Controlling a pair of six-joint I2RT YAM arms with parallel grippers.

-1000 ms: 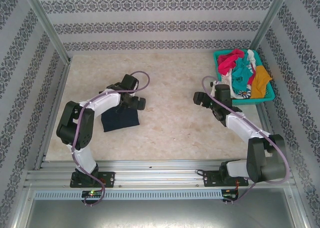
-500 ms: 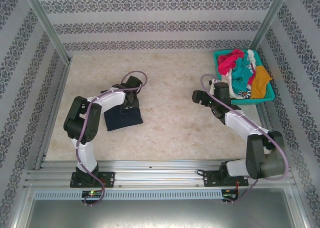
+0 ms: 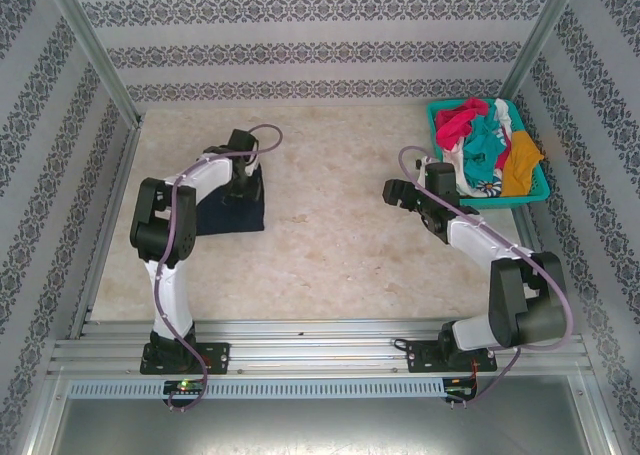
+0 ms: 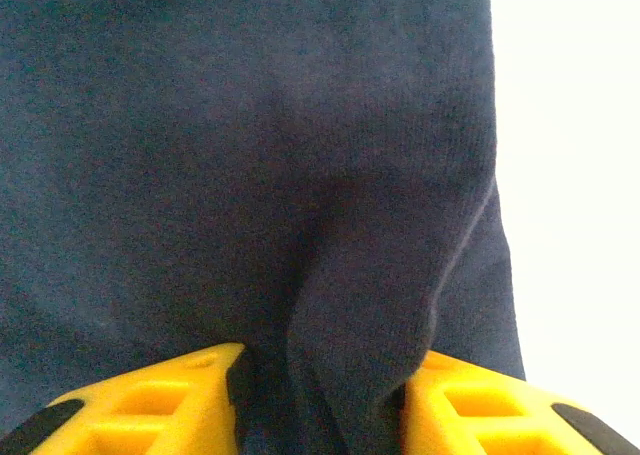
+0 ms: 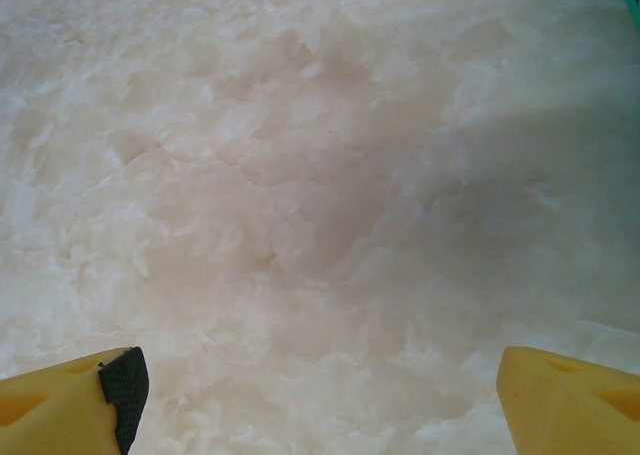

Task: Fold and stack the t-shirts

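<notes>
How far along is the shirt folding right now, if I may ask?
Done: the navy shirt lies folded into a small rectangle on the table. In hand: the left gripper pinches a ridge of that shirt. Left: the other shirts sit heaped, unfolded, in the basket, and the right gripper hangs open over the table, so nothing is stacked yet.

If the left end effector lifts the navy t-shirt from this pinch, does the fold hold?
Probably not: the navy t-shirt puckers into a soft ridge in the left end effector, so it looks floppy. Lifted from one pinch, the folded bundle would likely sag open. Dragged across the table, it may bunch.
</notes>
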